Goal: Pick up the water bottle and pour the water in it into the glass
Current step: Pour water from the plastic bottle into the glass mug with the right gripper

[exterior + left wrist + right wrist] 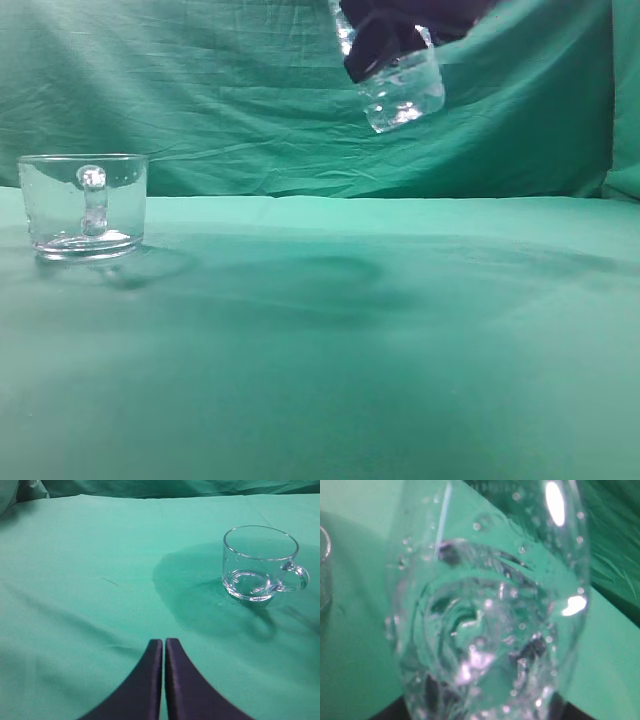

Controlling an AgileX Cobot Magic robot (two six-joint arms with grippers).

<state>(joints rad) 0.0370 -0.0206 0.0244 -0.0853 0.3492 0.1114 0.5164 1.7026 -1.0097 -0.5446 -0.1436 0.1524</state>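
Right gripper [400,30]: clamped on the water bottle [402,90], holding it high in the air at the top of the exterior view, right of centre. The dark gripper body, the bottle's lower end and part of its body above the fingers show there; neck is out of frame. Bottle is tilted, base pointing down and to the right. Well clear of the table.

Right wrist view: the water bottle [490,610] fills almost the whole picture, looking through its clear wall. Droplets and bubbles on the plastic, bright highlights. Water level cannot be read from this. Rim of the glass [324,555] just cuts in at the left edge.

Left gripper [164,680]: fingers pressed together, nothing between them, hovering well above the green cloth [75,580].

The glass [85,205]: upright on the cloth at far left of the exterior view, handle facing the camera. Well apart from the bottle, to its left and far below it. In the left wrist view the glass [260,562] sits ahead and to the right of the closed fingers, handle to its right. Looks empty or nearly so; cannot tell for certain.

Green cloth also hangs as the backdrop [200,90].
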